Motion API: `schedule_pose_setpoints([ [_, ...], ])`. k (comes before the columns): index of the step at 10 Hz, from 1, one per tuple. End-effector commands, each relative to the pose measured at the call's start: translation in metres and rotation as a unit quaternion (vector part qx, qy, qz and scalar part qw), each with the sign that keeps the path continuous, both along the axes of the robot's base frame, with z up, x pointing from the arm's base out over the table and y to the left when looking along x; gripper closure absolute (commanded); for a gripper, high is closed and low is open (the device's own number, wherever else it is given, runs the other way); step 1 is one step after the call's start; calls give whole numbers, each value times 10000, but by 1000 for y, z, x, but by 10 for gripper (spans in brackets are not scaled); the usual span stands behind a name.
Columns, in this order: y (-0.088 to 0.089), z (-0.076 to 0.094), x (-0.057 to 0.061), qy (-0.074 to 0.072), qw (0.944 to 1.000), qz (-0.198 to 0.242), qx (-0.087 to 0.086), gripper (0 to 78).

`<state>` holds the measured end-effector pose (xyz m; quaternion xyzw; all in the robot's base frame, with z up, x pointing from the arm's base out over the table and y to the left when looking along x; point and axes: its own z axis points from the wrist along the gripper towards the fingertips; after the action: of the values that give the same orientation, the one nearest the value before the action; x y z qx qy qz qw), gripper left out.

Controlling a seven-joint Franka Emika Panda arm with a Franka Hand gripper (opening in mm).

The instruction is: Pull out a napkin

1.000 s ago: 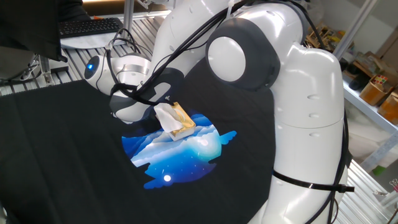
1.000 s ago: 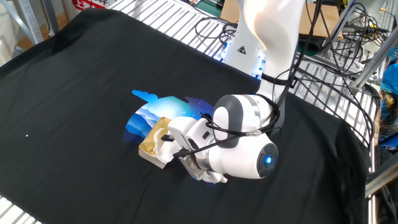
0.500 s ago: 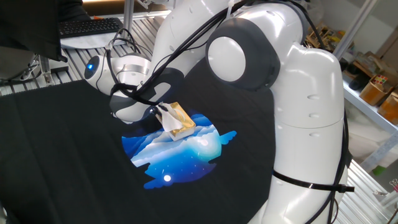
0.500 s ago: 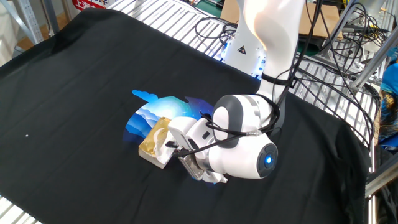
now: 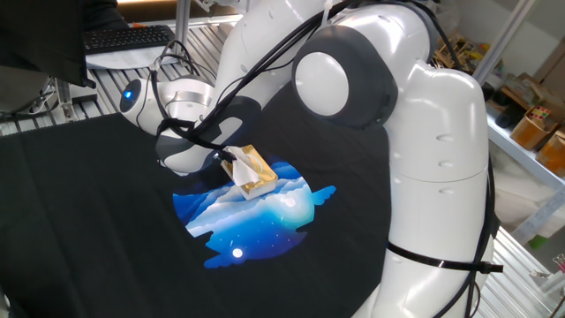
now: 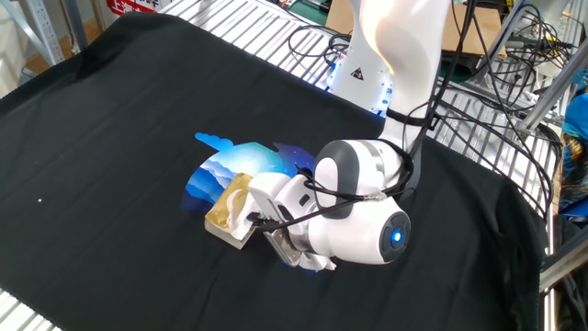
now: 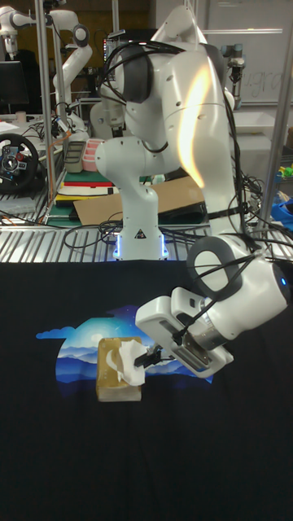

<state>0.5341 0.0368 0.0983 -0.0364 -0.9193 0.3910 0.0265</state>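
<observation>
A golden-yellow tissue pack (image 5: 257, 174) (image 6: 226, 206) (image 7: 114, 384) lies flat on the blue print of the black cloth (image 5: 79, 221). A white napkin (image 5: 237, 168) (image 7: 129, 364) sticks up from the slot in its top, bunched into a narrow tuft. My gripper (image 5: 226, 157) (image 6: 256, 220) (image 7: 150, 356) is low over the pack, reaching in from the side, its fingers still open at the tuft. In the other fixed view most of the napkin shows beside the gripper.
The black cloth covers the table, with a blue-and-white landscape print (image 5: 256, 216) under the pack. The arm's base (image 7: 138, 236) stands at the cloth's far edge. Cables (image 6: 478, 55) and metal table slats (image 6: 230, 23) lie beyond the cloth.
The fingers are still open at the napkin, as they were a second ago. The arm and pack have hardly moved.
</observation>
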Motion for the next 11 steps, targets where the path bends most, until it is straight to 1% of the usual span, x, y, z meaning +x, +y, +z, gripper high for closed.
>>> schedule_pose_setpoints([
  [1, 0, 11, 8, -70, 9992, -177, 341, 761],
  [3, -1, 17, 9, -60, 9988, -189, 440, 761],
  [8, 2, 34, 5, -41, 9991, -161, 385, 761],
  [9, 2, 38, 4, -24, 9993, -149, 346, 761],
  [11, 1, 47, 2, 36, 9994, -110, 333, 761],
])
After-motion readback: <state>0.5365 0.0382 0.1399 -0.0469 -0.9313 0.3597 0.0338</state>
